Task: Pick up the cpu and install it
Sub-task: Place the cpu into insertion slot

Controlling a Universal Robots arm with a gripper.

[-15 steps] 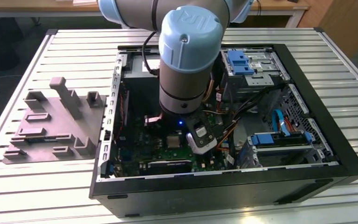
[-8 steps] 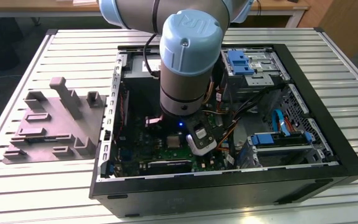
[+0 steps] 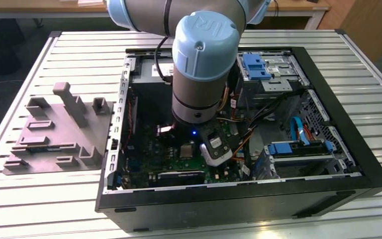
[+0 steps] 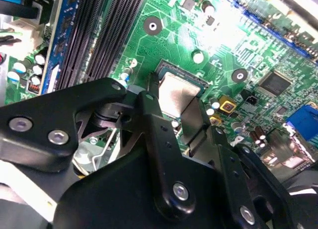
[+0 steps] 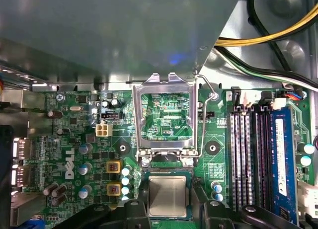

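Observation:
The cpu (image 5: 168, 196), a flat silver square, lies level in the socket of the green motherboard (image 5: 74, 139). In both wrist views my gripper (image 5: 168, 209) straddles it, the black fingers (image 5: 134, 211) set against two opposite sides. In the second wrist view the cpu (image 4: 176, 92) shows between the two finger tips (image 4: 153, 97), my gripper (image 4: 174, 110) shut on it. The metal socket frame (image 5: 136, 119) stands flipped open beside the socket, its wire lever (image 5: 201, 119) raised. In the exterior view the arm (image 3: 201, 74) reaches straight down into the open computer case (image 3: 350, 149).
Memory slots (image 5: 248, 154) and a blue module (image 5: 280, 154) run along one side of the socket. Yellow and black cables (image 5: 268, 38) pass over the case wall. A grey moulded fixture (image 3: 58, 134) with upright posts stands on the slatted table at the exterior view's left.

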